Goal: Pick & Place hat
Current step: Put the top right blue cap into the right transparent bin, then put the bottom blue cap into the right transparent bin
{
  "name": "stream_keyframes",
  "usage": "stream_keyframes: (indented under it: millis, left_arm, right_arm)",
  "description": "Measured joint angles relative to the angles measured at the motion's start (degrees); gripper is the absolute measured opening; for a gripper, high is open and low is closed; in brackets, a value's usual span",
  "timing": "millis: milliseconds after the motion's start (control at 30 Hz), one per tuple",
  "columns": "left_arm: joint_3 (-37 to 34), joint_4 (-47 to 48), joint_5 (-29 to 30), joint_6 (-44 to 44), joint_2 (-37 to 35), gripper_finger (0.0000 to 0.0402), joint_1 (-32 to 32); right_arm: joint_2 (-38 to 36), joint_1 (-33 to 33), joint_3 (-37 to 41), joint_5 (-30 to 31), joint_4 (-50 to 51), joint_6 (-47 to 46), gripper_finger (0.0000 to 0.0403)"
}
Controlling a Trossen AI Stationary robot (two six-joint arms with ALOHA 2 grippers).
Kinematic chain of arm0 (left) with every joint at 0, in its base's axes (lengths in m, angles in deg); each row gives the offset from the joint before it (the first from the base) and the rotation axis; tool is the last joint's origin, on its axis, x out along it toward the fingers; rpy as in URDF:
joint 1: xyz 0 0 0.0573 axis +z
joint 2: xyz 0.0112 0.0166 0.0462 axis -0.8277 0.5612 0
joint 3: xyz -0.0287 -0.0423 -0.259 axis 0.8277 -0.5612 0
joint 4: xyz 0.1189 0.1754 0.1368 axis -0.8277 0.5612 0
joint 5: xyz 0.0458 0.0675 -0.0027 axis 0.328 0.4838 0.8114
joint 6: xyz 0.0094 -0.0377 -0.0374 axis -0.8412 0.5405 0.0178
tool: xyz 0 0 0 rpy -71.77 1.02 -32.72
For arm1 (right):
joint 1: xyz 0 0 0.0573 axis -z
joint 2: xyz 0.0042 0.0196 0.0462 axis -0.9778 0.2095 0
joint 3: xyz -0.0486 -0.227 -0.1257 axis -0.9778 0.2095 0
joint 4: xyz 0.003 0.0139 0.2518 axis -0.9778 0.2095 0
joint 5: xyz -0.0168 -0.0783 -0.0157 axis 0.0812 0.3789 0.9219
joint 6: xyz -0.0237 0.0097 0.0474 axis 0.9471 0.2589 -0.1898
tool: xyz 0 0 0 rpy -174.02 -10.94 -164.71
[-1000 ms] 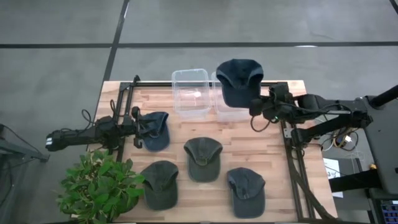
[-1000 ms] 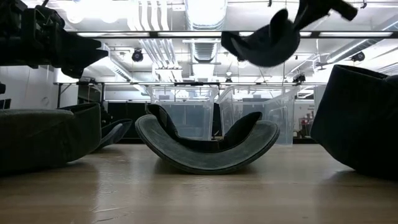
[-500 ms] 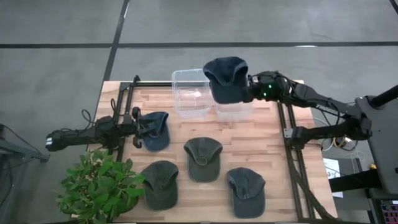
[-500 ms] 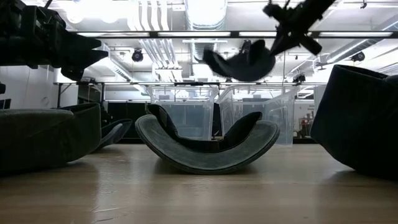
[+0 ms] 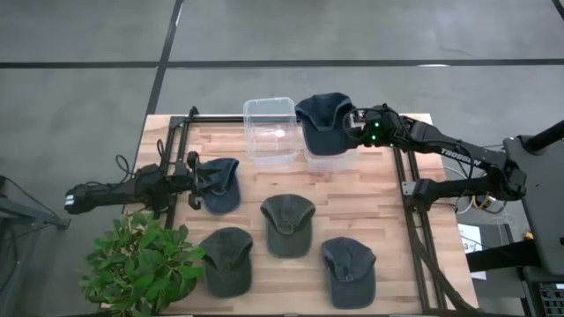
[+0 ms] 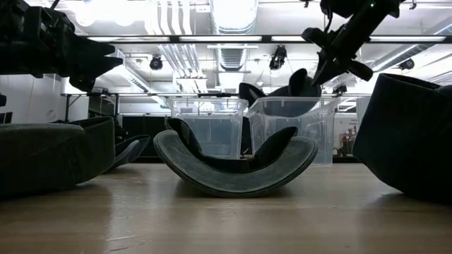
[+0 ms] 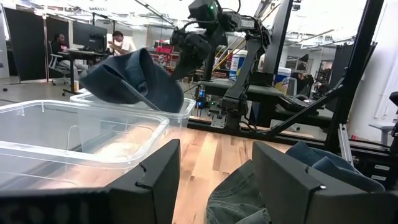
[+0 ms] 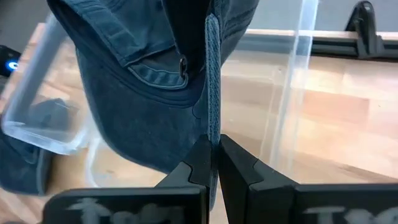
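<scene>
My right gripper [image 5: 355, 124] is shut on a dark blue cap [image 5: 322, 123] over the right clear bin [image 5: 335, 158]. In the low view the cap [image 6: 281, 90] hangs at the height of that bin's rim [image 6: 293, 102], below the right gripper [image 6: 326, 56]. My left gripper [image 5: 192, 180] waits open at the table's left, its fingers in the air above a second blue cap [image 7: 245, 193] that lies on the table [image 5: 220, 185]. It does not touch that cap. The left wrist view also shows the held cap [image 7: 134, 78]. My right gripper pinches a thin edge of the cap's band [image 8: 212, 124] between its two shut fingers [image 8: 198, 163]. It comes in from the table's right, slanting down. The cap hangs beyond and below the fingers, its inside toward the wrist camera, over the right bin.
An empty clear bin [image 5: 270, 132] stands just left of the right one. Two green caps [image 5: 288, 224] [image 5: 227, 261] and a grey-blue cap [image 5: 350, 269] lie on the near half of the table. A potted plant [image 5: 141, 264] stands at the near left corner.
My right gripper has swung toward the table's left and come down, staying shut on the cap. The cap, held high above the bins a second ago, has turned and dropped to the right bin's rim. My left arm has kept still.
</scene>
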Motion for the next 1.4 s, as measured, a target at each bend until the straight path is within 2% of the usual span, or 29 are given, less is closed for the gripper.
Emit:
stream_keyframes:
  millis: [500,867,1033,1233,1400]
  left_arm:
    - [0.01,0.02,0.01,-0.02,0.00,0.0193,0.02]
    - [0.00,0.02,0.01,-0.02,0.00,0.0193,0.01]
    - [0.01,0.02,0.00,-0.02,0.00,0.0193,0.00]
    - [-0.01,0.00,0.01,-0.02,0.00,0.0193,0.02]
    - [0.00,-0.01,-0.01,-0.02,0.00,0.0193,0.01]
  right_arm:
    - [0.41,0.00,0.00,1.12,1.89,-0.85,0.0015]
    - [0.41,-0.04,0.00,0.00,2.04,-0.52,0.0090]
    - [0.39,-0.07,0.00,-0.50,2.60,-0.48,0.0109]
    - [-0.87,-0.09,-0.41,-5.91,3.31,1.68,0.0116]
    - [-4.42,-1.20,-1.83,-14.12,4.64,5.04,0.0111]
